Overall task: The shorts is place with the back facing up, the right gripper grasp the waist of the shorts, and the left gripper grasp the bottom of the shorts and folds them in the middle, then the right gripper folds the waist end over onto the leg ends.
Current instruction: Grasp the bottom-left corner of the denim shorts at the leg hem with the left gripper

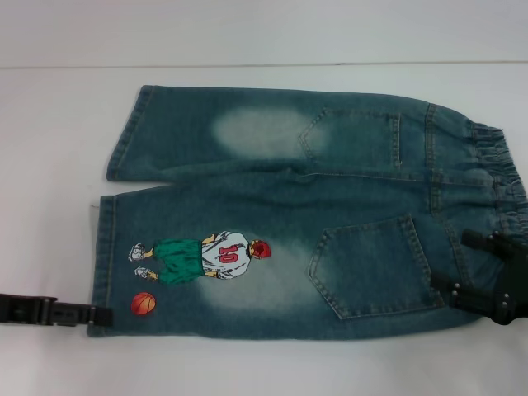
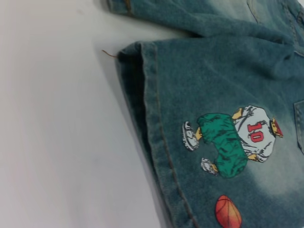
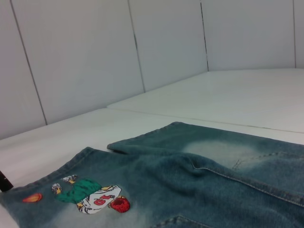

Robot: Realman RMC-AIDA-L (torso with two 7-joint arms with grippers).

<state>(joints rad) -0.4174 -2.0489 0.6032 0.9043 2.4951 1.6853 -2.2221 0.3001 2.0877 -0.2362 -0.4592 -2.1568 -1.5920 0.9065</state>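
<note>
While the shorts (image 1: 313, 223) lie flat on the white desk (image 1: 49, 165), back up, their long way runs side to side in the head view. The waist (image 1: 499, 177) is at the right, the hems (image 1: 106, 264) at the left. The right gripper (image 1: 487, 285) hovers over the near waist corner; the left gripper (image 1: 91, 314) touches the near hem corner. The right one holds no cloth; I cannot tell if the left one does.

The left wrist view shows the near hem (image 2: 156, 142) beside the cartoon print (image 2: 232, 140).

The right wrist view shows the shorts (image 3: 190, 180) stretching away toward the hems.

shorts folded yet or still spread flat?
Spread flat, not folded. In the head view the shorts show both legs side by side, both back pockets and the print; left gripper at a leg hem, right gripper at the waist.
</note>
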